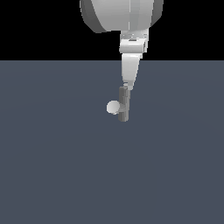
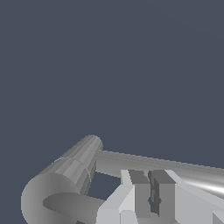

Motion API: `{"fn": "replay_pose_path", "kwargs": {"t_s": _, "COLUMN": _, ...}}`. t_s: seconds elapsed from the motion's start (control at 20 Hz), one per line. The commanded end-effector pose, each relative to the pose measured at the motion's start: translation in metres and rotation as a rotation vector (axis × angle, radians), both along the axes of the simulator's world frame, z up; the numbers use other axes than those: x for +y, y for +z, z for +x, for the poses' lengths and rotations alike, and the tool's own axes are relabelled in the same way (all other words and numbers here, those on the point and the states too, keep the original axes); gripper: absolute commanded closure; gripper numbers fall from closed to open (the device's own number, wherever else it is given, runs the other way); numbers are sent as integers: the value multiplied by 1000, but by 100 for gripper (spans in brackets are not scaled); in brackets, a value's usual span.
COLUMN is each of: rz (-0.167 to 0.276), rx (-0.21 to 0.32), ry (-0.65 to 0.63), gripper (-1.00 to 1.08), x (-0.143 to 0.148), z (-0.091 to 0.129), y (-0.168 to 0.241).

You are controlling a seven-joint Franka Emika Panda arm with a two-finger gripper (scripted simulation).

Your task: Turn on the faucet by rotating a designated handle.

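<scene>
- From my station, the exterior view shows the arm reaching down from the top of the picture, its pale wrist narrowing to the gripper (image 1: 126,85), which sits right at the top of the faucet (image 1: 124,105).
- The faucet is a small dark grey upright post standing on the flat slate-grey bench (image 1: 52,166), roughly in the middle of the picture, a little toward the exterior view's right.
- The pale round shape at the post's side, on the exterior view's left, is the end of the faucet's spout.
- In the wrist view I see the post (image 2: 76,168) close up, lying across the frame as a ribbed grey cylinder.
- The handle (image 2: 175,168), a thin flat grey bar, runs out from the post toward the picture's edge.
- The gripper's (image 2: 151,197) two pale fingers (image 2: 136,192) stand close together, only a narrow gap between them, just beside the handle.
- I cannot tell whether they pinch the handle or merely rest against it.
</scene>
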State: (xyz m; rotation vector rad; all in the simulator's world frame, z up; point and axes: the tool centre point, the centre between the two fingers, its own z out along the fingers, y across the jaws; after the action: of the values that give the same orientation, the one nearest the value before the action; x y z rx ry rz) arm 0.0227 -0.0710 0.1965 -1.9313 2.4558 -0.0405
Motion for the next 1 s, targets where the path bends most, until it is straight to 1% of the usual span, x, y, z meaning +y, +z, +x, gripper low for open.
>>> {"fn": "replay_pose_path", "kwargs": {"t_s": 0.0, "rz": 8, "rx": 22, "ry": 37, "gripper": 108, "x": 40, "z": -1, "y": -11}}
{"fn": "replay_pose_path", "kwargs": {"t_s": 0.15, "rz": 9, "rx": 30, "ry": 40, "gripper": 108, "x": 61, "z": -1, "y": -15}}
{"fn": "replay_pose_path", "kwargs": {"t_s": 0.2, "rz": 9, "rx": 30, "ry": 40, "gripper": 108, "x": 61, "z": -1, "y": -15}}
{"fn": "replay_pose_path", "kwargs": {"t_s": 0.25, "rz": 2, "rx": 1, "ry": -11, "gripper": 108, "x": 23, "z": 3, "y": 0}}
{"fn": "replay_pose_path", "kwargs": {"t_s": 0.95, "rz": 7, "rx": 20, "ry": 23, "gripper": 108, "x": 76, "z": 39, "y": -10}}
